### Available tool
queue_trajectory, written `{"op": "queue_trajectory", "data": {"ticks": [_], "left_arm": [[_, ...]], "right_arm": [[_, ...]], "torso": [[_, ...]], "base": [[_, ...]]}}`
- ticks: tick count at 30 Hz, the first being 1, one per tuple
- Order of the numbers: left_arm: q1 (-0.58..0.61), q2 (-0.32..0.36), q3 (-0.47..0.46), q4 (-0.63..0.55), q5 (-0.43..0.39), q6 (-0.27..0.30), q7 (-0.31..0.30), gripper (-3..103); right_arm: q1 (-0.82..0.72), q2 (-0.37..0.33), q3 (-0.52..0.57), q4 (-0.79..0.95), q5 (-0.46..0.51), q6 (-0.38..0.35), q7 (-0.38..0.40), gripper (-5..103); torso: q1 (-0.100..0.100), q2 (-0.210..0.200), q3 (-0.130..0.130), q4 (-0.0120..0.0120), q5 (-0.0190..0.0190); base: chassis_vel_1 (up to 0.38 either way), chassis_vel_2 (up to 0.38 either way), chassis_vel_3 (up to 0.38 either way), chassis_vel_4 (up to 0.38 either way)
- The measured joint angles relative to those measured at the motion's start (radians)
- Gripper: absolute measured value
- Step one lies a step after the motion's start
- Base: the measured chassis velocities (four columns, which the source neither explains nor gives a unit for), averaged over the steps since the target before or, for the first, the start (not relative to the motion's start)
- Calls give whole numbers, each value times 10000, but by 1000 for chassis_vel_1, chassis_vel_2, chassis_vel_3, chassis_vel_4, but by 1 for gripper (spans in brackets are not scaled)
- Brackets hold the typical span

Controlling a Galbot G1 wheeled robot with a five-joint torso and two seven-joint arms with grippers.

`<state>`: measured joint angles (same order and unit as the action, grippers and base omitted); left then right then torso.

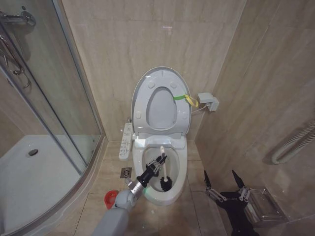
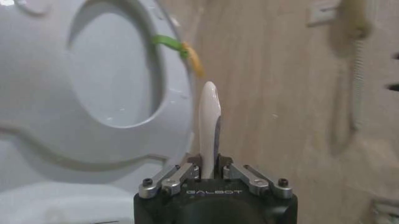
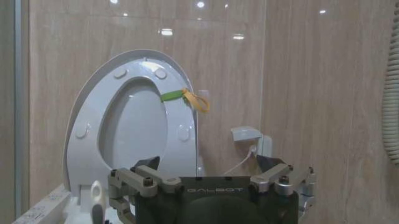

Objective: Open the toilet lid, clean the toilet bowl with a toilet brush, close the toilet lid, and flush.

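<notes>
Beige-tiled bathroom: left end effector [image 1: 158, 163] pinches white-handled toilet brush [image 1: 164, 176] inside the toilet bowl [image 1: 183, 173]; right end effector [image 1: 224, 183] spread.

Glossy white plastic toilet lid [image 1: 161, 78], smooth glazed white ceramic toilet bowl [image 1: 182, 169], toilet brush [image 1: 165, 172] with smooth white plastic handle and dark bristles, polished beige stone-look wall tiles [image 1: 123, 39], clear glass shower screen [image 1: 54, 83], matt black left gripper [image 2: 210, 173].

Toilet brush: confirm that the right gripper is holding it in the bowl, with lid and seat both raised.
Wrong arm. The left gripper is shut on the toilet brush, its dark head down in the toilet bowl, as the head view shows. The right gripper hangs open beside the toilet. The toilet lid and seat are indeed raised.
</notes>
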<state>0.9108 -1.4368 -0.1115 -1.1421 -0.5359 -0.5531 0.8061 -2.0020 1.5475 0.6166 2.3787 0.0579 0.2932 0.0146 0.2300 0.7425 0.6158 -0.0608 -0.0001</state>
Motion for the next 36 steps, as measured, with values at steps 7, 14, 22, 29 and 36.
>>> {"op": "queue_trajectory", "data": {"ticks": [7,14,22,29,36], "left_arm": [[981,313,21,-863,463,-109,60,16],[2269,559,-389,-2094,495,-94,-62,16],[3132,587,-1390,-3359,485,-15,-271,16],[2094,594,-1775,-2562,581,-246,-14,16],[937,632,-1515,-1657,507,-355,131,16]], "right_arm": [[0,0,0,0,0,0,0,100],[0,0,0,0,0,0,0,100],[0,0,1,0,0,0,1,100],[0,0,0,0,0,0,0,100],[0,0,0,0,0,0,2,100]], "torso": [[-2,2,-1,1,-1],[-2,2,-1,1,1],[-2,2,-1,1,-1],[-1,2,1,1,-2],[0,1,1,0,0]], "base": [[0,0,0,0],[0,0,0,0],[0,0,0,0],[0,0,0,0],[0,0,0,0]]}}
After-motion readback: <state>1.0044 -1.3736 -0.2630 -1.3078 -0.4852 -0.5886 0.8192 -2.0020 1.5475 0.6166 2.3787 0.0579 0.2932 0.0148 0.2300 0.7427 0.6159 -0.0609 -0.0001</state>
